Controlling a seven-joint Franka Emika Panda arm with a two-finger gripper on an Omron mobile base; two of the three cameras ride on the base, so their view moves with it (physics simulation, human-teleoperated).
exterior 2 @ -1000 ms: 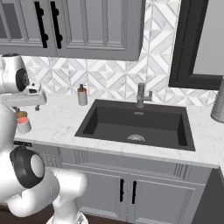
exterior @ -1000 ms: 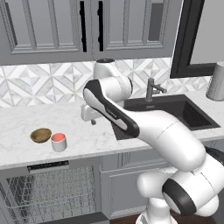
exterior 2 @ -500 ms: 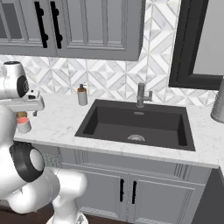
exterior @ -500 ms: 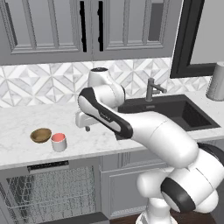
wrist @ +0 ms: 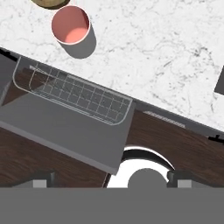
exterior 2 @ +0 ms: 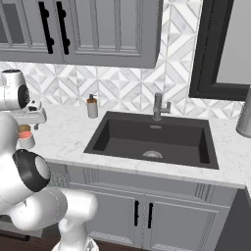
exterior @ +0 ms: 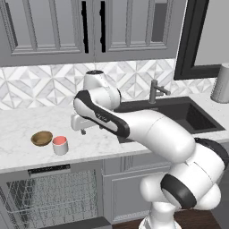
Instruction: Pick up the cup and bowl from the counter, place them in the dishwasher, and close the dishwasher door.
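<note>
Over the counter's front edge our gripper (exterior: pixel 82 130) hangs with nothing between its jaws; in the hand view only the finger tips (wrist: pixel 42 179) show at the bottom, set wide apart. Within the last second we have swung the hand leftward along the counter (exterior: pixel 18 147), away from the sink (exterior 2: pixel 152 139) and toward the dishes, so we judge the first pick is just beginning. The cup (wrist: pixel 70 24) stands upright, mouth up, its axis vertical, near the counter edge, still well apart from the fingers. The bowl (exterior: pixel 41 137) sits just beside it, rim up. Below them the dishwasher door (wrist: pixel 57 127) lies open, the rack (exterior: pixel 49 197) exposed.
</note>
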